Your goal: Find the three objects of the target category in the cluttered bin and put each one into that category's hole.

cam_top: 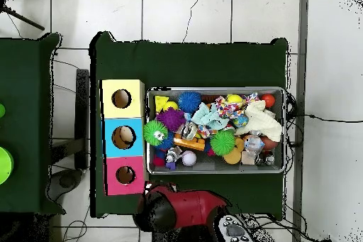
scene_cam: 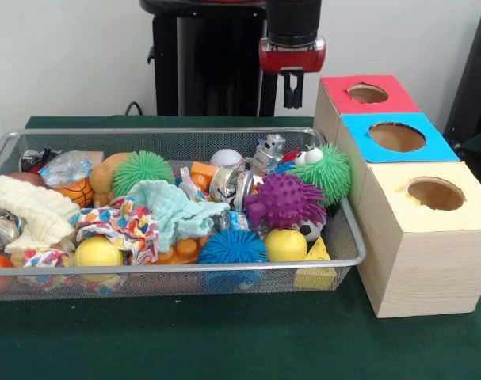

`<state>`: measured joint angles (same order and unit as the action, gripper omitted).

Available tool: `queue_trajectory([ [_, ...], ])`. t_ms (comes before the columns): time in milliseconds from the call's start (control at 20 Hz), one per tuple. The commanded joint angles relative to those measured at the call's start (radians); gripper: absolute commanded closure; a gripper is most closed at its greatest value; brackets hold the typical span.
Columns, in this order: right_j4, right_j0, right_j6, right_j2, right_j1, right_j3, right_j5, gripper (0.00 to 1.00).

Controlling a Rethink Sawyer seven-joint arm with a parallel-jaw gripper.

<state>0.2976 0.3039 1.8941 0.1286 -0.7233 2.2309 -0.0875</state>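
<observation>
The cluttered bin (scene_cam: 185, 132), a silver wire-mesh tray, lies on the green table and is full of toys; it also shows in the overhead view (cam_top: 213, 90). The red-surround hole (scene_cam: 368, 93) tops the farthest of three pale wood boxes to the bin's right, and shows in the overhead view (cam_top: 125, 175). My gripper (scene_cam: 294, 93) hangs empty from the red wrist above the bin's far right corner, just left of the red hole. In the overhead view the red arm (cam_top: 184, 207) covers it.
The blue-surround hole (scene_cam: 396, 137) and the yellow-surround hole (scene_cam: 435, 193) lie nearer the camera. In the bin lie a purple spiky ball (scene_cam: 286, 199), green spiky balls (scene_cam: 142, 170), a blue spiky ball (scene_cam: 232, 247), yellow balls (scene_cam: 97, 252), cloths (scene_cam: 177, 210) and a toy robot (scene_cam: 268, 153).
</observation>
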Motion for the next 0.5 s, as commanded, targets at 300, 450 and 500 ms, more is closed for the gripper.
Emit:
queue_trajectory([
  [300,0.114,0.126,-0.086,0.049,0.074,-0.252,-0.143,1.00],
  [450,0.141,0.175,-0.128,0.083,0.077,-0.275,-0.181,1.00],
  [500,0.149,0.188,-0.140,0.093,0.073,-0.281,-0.197,1.00],
])
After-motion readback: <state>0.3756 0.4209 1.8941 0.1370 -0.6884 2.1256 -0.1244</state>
